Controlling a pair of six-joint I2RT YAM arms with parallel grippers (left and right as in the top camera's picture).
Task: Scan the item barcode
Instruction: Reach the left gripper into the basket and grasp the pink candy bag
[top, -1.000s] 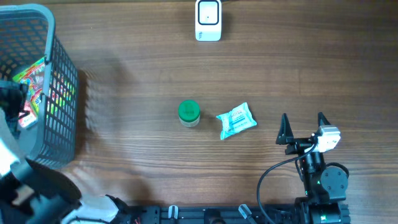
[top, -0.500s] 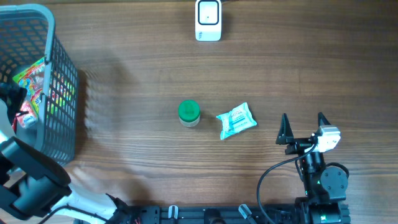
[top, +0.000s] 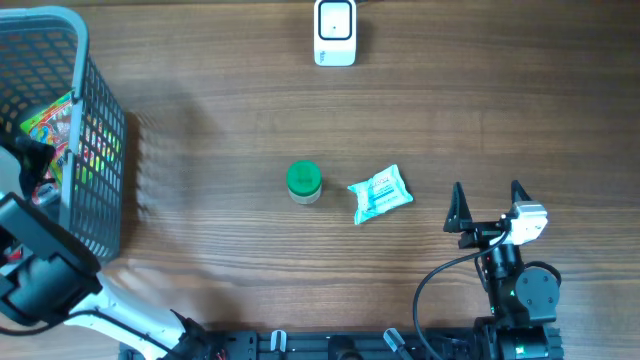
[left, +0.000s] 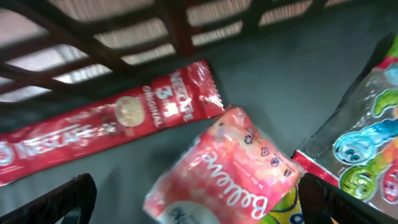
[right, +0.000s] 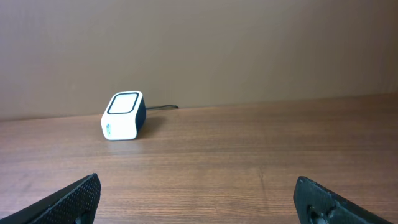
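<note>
My left gripper (left: 199, 200) is down inside the grey mesh basket (top: 102, 150) and stands open. Its dark fingertips (left: 68, 198) flank a pink "Believe" packet (left: 227, 165), which lies tilted on the basket floor without being gripped. A red Nescafe stick (left: 106, 127) lies behind the packet and a colourful gummy bag (left: 367, 143) lies to its right. The white barcode scanner (top: 335, 32) stands at the table's far edge, also in the right wrist view as the scanner (right: 123, 116). My right gripper (top: 487, 205) rests open and empty at the front right.
A green-lidded jar (top: 303, 181) and a blue-white wipes packet (top: 380, 194) lie mid-table, left of the right gripper. The basket's bars (left: 180, 28) rise close behind the left gripper. The scanner's cable runs off the far edge.
The left arm has moved down while its gripper stays in the basket. The right arm and the table items have not moved.
</note>
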